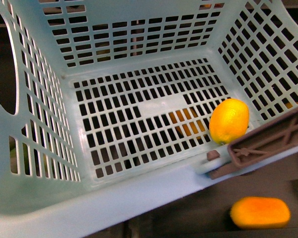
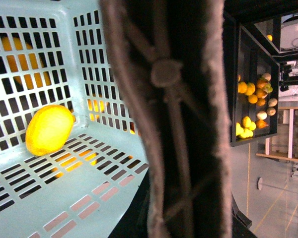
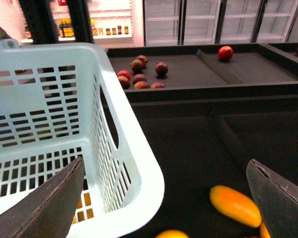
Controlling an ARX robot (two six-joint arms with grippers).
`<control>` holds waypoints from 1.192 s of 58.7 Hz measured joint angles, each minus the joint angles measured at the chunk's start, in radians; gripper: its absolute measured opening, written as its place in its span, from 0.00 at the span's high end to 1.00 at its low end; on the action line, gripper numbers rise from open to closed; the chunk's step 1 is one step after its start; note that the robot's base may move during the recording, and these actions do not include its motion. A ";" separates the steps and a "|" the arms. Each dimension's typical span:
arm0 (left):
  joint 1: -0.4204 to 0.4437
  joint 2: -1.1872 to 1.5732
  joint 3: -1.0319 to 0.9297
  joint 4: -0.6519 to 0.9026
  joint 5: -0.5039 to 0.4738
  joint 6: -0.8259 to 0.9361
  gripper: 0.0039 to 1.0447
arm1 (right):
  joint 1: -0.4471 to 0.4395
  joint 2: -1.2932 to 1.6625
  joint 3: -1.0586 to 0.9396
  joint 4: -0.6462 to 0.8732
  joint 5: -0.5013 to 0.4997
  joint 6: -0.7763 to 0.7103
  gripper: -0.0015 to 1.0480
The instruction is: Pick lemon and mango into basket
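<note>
Right gripper [image 3: 164, 166] hangs wide open, holding nothing, over the dark shelf [image 3: 198, 144] beside the basket [image 1: 139, 198]. The lemon [image 1: 229, 120] lies on the basket's slotted floor, close to the left gripper's brown finger [image 1: 268, 141]. The mango [image 1: 260, 212] lies outside, near the rim. Red apples [image 3: 139, 77] sit well beyond. The left gripper is closed on the basket; on which part of it cannot be told.
</note>
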 joint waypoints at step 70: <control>0.000 -0.005 0.000 -0.001 -0.008 0.002 0.95 | -0.507 1.335 0.734 -0.252 -0.105 0.441 0.08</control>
